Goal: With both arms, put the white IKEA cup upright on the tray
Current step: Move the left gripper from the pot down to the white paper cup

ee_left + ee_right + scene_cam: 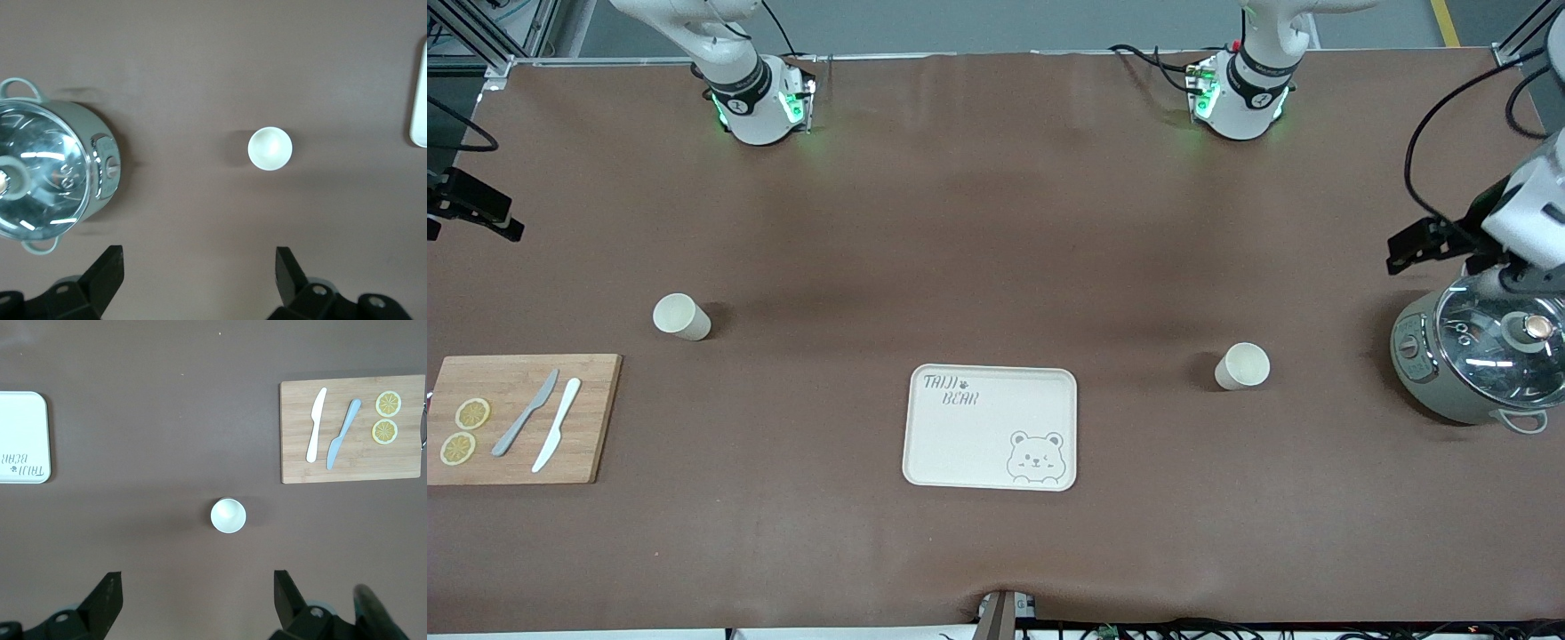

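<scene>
On the brown table: tray, two cups, both arms empty

Table [996,222] is carrying everything. Left gripper [198,273], fingers spread and empty, is hanging over the table beside the cooker [1476,364]. Right gripper [197,593], likewise spread, is hanging over its own end. Tray [960,444] is lying centrally. First cup [1241,366] is standing upright at the tray's three o'clock, nearer the left arm. Second cup [681,316] is standing upright near ten o'clock, nearer the right arm. Each is sitting ahead of its gripper's open gap.

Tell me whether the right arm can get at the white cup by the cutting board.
Probably yes: the right gripper hangs open above that upright cup, which stands alone on bare table, apart from the cutting board.
</scene>
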Controlling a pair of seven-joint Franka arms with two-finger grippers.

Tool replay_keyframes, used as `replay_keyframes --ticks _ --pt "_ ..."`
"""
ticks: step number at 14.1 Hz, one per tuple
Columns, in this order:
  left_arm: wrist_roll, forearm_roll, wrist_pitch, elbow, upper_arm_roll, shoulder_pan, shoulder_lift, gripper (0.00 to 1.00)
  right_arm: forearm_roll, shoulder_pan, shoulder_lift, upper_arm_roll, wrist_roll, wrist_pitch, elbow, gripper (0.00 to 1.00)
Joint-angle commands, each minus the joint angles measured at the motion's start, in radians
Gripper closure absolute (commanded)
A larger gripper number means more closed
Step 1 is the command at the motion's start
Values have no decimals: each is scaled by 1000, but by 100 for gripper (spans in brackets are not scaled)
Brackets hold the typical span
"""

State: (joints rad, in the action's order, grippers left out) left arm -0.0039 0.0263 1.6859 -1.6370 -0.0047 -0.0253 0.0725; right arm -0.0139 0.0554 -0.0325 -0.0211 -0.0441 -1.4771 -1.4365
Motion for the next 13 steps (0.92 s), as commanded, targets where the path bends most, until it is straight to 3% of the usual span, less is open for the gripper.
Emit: replay_keyframes --ticks 1,7,9,13 --pt "-4 3 82 -78 -8 2 0 0 15 1 -15 1 6 8 16 0" --pt "-7 1 339 -314 -37 -4 -14 0 2 9 -30 0 7 11 4 0" --pt "-5 1 441 -397 -41 -4 -13 0 18 11 -114 -2 6 5 10 0" --pt "-5 1 647 -517 -41 -4 33 0 2 26 -135 -3 6 -89 13 0"
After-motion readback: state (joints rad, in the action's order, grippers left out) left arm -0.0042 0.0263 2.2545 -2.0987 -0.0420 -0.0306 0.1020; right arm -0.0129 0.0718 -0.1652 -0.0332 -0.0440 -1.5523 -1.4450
